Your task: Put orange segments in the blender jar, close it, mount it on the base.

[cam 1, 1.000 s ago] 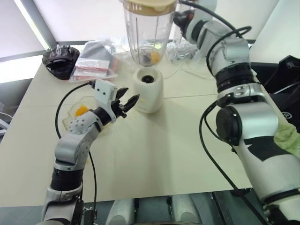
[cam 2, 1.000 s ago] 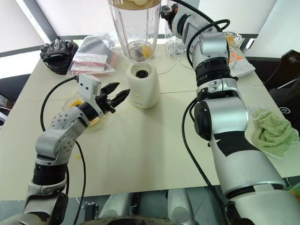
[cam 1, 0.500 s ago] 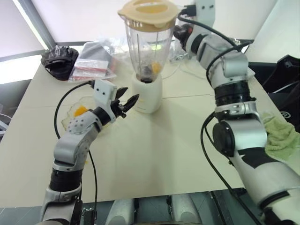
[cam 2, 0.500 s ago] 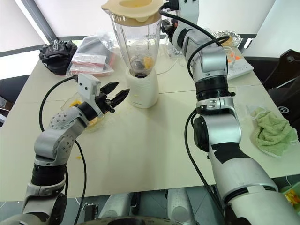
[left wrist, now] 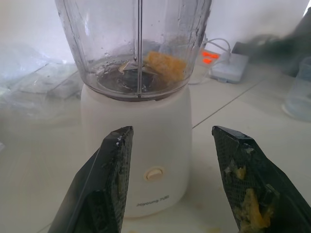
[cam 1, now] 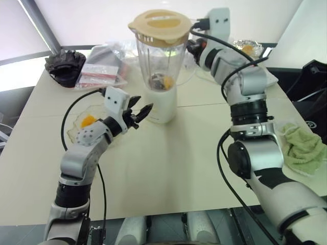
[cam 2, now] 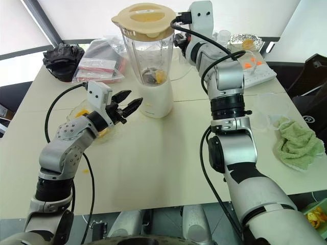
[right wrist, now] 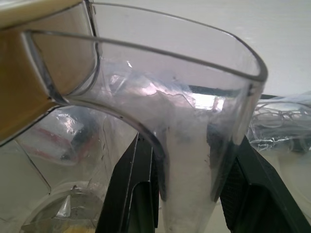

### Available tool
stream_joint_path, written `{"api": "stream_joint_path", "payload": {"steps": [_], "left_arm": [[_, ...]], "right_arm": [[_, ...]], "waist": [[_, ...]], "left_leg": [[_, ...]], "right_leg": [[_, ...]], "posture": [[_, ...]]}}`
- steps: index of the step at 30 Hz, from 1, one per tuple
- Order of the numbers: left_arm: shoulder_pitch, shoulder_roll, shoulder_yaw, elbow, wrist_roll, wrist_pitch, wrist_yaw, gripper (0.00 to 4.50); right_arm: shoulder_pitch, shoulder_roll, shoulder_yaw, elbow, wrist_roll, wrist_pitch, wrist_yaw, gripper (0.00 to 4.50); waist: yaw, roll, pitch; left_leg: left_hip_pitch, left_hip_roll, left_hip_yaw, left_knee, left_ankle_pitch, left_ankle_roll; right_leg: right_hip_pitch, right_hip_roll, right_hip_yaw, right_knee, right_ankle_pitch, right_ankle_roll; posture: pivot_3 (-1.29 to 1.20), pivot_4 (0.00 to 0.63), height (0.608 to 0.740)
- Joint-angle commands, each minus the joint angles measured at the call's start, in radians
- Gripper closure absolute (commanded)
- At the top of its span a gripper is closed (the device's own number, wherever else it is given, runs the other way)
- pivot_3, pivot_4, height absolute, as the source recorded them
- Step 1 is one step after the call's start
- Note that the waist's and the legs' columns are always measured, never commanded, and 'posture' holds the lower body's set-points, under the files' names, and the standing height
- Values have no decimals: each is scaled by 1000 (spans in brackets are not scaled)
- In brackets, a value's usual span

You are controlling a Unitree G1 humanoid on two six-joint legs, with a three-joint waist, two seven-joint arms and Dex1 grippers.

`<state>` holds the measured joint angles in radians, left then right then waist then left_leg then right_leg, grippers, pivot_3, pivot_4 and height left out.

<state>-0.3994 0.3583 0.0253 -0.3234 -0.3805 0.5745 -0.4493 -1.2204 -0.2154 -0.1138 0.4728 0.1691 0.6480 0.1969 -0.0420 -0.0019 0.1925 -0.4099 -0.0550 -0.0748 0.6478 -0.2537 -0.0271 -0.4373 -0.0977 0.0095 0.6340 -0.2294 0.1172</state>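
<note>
The tall clear plastic blender jar, capped with its round cream-beige lid, stands at upper centre of the left eye view on the squat white cylindrical motor base. From the left wrist view its bottom appears to sit in the base's top, but whether it is fully locked cannot be told. Glossy orange segments lie beside the dark blade hub inside.

The right gripper, at upper right of the jar, has its two black fingers closed on the jar's clear side handle.

The left gripper, at centre left, hovers just beside the base with its jaws half open and empty (fruit pulp clings to one finger).

Risks, as judged:
- If the jar is only resting on the socket, release could leave it tilted or let it topple; the high centre of mass is the cause.
- Twisting by the handle could drag the unbraced base across the beige table.
- The lid may lift if merely laid on.
- More fruit sits in the shallow clear glass dish at left.
</note>
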Motion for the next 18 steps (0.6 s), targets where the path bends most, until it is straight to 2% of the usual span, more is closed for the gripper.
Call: {"api": "stream_joint_path", "payload": {"steps": [1,12,14,16,18], "left_arm": [[-11,1,6,-25,7,-23,6,1829],[2,2,-7,-33,23,-30,12,1829],[5,0,-8,-36,25,-31,12,1769],[5,0,-10,-35,26,-33,11,1769],[4,0,-9,-34,22,-27,11,1769]], "right_arm": [[12,-13,42,-10,-32,-60,27,3519],[40,-25,79,88,-70,-116,55,3519],[42,-27,78,90,-67,-114,58,2457],[44,-30,79,93,-71,-118,57,1582],[50,-34,81,91,-77,-125,58,464]], "waist": [[0,0,0],[1,-1,-2],[1,-1,-2],[1,-1,-3],[0,-1,-2]], "left_leg": [[0,0,0,0,0,0],[4,0,0,1,-1,1],[5,0,0,1,-1,1],[5,0,-1,1,-1,1],[5,0,-1,1,-1,1]], "right_leg": [[0,0,0,0,0,0],[5,0,0,0,0,0],[6,0,0,1,0,0],[6,0,-1,0,0,0],[6,0,0,1,0,-1]], "posture": [[0,150,740],[0,150,740],[0,150,740],[0,150,740],[0,150,740]]}}
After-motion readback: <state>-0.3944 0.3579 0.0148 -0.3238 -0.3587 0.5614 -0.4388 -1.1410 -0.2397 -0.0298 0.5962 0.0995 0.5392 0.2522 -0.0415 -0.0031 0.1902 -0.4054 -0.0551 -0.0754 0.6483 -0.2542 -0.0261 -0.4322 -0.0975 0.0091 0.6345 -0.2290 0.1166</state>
